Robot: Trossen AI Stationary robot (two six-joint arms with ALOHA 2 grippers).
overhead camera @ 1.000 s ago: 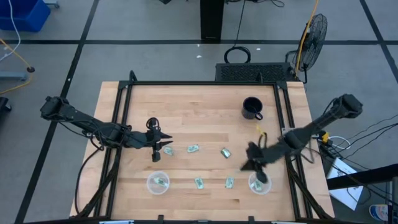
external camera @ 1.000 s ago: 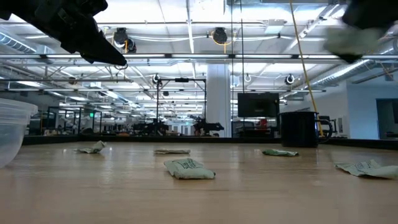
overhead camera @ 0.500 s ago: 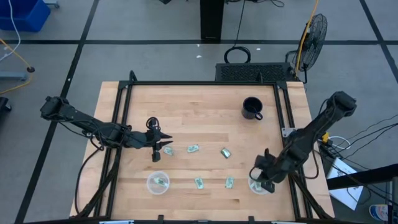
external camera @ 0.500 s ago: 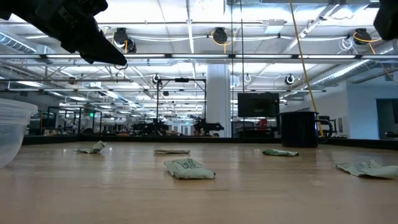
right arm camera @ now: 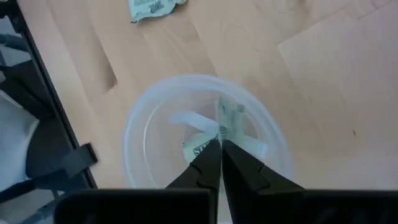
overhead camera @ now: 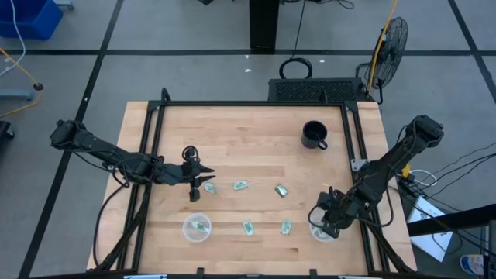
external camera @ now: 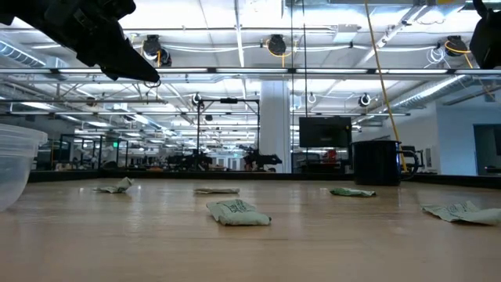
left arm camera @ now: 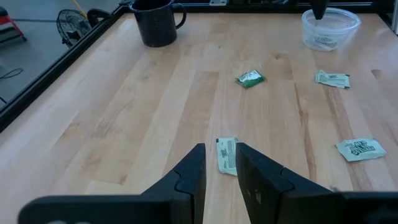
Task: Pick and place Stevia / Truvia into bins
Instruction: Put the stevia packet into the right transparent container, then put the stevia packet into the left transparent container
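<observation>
Where translucent round bin (right arm camera: pixel 202 134) curves, flat paper packet (right arm camera: pixel 229 122) rests.

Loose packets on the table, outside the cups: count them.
5 packets. Far row: left one, middle one, right one. Near row: left one, right one. None appear hidden.

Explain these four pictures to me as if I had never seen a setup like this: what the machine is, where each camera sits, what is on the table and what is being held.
Two dark robot arms work at a wooden table. One picture looks straight down, one sits at tabletop height, and one camera rides on each wrist. Green-and-white sweetener packets lie scattered on the wood, with a black mug at the back and two clear plastic cups near the front. The right claw is over the right cup, fingers nearly shut, pinching a packet inside it. The left claw hangs slightly open above a packet on the table, holding nothing. The left cup already holds a packet.
</observation>
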